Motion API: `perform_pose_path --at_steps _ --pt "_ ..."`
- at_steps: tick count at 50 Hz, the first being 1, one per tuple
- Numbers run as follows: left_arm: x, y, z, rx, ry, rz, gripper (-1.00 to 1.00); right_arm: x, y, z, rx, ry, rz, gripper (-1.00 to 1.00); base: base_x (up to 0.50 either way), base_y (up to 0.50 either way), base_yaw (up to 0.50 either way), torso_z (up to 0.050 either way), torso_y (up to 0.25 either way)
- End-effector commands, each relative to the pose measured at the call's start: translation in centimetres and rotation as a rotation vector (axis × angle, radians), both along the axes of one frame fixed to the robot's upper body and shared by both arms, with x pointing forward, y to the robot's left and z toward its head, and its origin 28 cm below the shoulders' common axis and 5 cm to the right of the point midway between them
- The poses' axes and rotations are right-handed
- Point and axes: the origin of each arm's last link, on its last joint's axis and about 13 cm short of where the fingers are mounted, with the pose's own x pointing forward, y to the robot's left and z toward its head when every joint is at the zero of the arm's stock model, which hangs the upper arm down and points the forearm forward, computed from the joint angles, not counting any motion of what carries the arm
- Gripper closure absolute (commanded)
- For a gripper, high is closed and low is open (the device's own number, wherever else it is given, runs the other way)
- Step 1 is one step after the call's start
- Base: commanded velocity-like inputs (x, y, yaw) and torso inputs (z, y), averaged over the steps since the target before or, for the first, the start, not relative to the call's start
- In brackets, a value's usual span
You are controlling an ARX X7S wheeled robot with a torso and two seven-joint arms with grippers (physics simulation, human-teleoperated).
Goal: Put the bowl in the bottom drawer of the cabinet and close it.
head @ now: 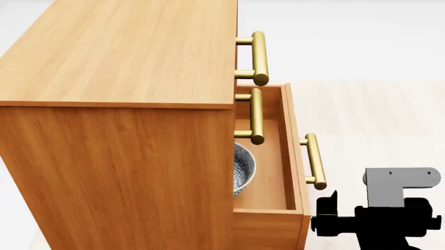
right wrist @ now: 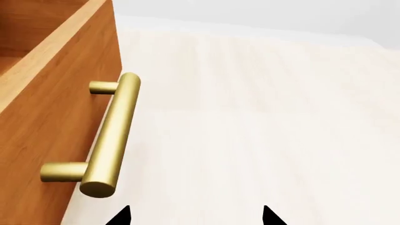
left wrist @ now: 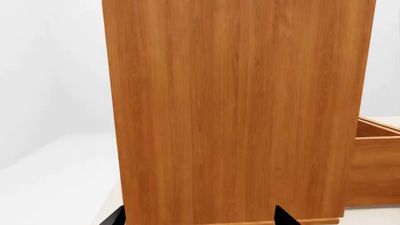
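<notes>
The honey-brown cabinet (head: 118, 57) fills the head view. Its bottom drawer (head: 295, 146) is pulled out. The white, blue-patterned bowl (head: 243, 167) lies inside, half hidden by the cabinet's side. My right gripper (head: 324, 212) hangs just outside the drawer front, below the end of its brass handle (head: 314, 161). In the right wrist view that gripper (right wrist: 195, 218) is open and empty, with the handle (right wrist: 112, 136) ahead and to one side. My left gripper (left wrist: 200, 219) is open, facing the cabinet's side panel (left wrist: 231, 108), and holds nothing. The open drawer (left wrist: 375, 154) shows past the panel.
The two upper drawers are shut, and their brass handles (head: 259, 51) (head: 256, 115) jut out above the open drawer. Pale floor (head: 375, 120) stretches in front of the cabinet. A white wall (left wrist: 44, 65) stands behind the cabinet's side.
</notes>
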Motion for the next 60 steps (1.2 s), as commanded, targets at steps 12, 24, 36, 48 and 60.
perform_pose_path --at_steps 12,24,36,48,60 --pt "0.0 0.0 0.1 -0.001 0.0 0.0 -1.0 0.2 2.1 -0.4 0.011 0.008 0.06 -1.0 0.0 0.0 0.0 0.0 0.0" --pt "0.0 0.0 0.1 -0.001 -0.001 0.001 -1.0 0.3 2.8 -0.6 0.013 0.012 0.062 -1.0 0.0 0.0 0.0 0.0 0.0" --pt "0.1 0.1 0.0 -0.002 -0.002 0.002 -1.0 0.6 3.7 -0.5 0.018 0.004 0.057 -1.0 0.0 0.0 0.0 0.0 0.0" --pt "0.1 0.0 0.0 -0.002 -0.003 0.001 -1.0 0.7 4.7 -0.3 0.006 -0.008 0.074 -1.0 0.0 0.0 0.0 0.0 0.0" --pt "0.1 0.1 -0.1 -0.004 -0.003 0.001 -1.0 0.8 5.5 -0.2 0.015 -0.002 0.098 -1.0 0.0 0.0 0.0 0.0 0.0"
